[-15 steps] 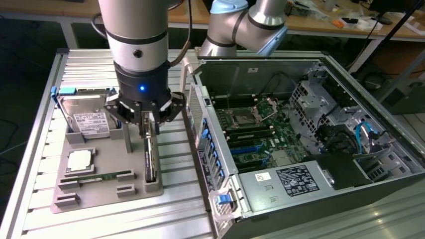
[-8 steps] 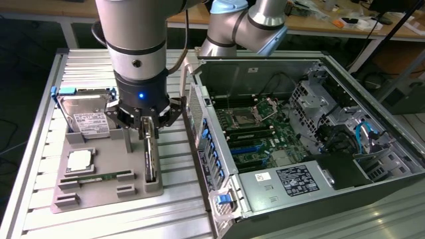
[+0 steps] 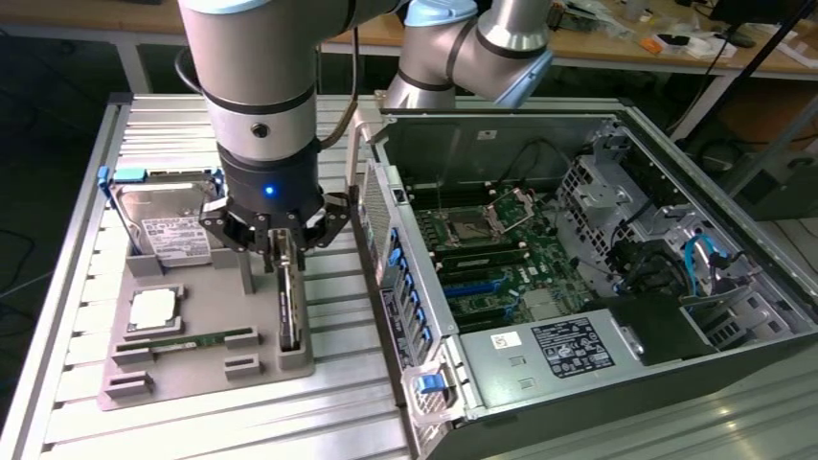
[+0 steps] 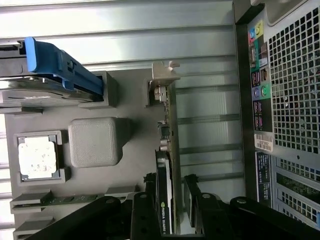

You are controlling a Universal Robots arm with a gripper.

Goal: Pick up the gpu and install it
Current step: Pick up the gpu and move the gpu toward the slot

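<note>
The gripper (image 4: 170, 194) hangs over the graphics card (image 4: 167, 142), partly open. Its 2 fingers (image 4: 194, 201) straddle the board's upper edge with nothing clamped, and a strip of light shows between 1 finger and the board. The card stands on edge in a slot at the side of the grey holder (image 3: 297, 362), just beside the computer case (image 3: 576, 316).

The nearest risk is an off-centre squeeze: it would lean the thin board against the slot walls, so it could jam or slip on the way up. A pinch landing on raised chips instead of bare board could damage them.

Further out, the hard drive (image 3: 164, 230), processor (image 3: 153, 307) and memory stick (image 3: 188, 340) sit apart and pose little threat. The case wall is close enough that a tilted lift could knock the metal bracket (image 4: 164, 72) against it.
</note>
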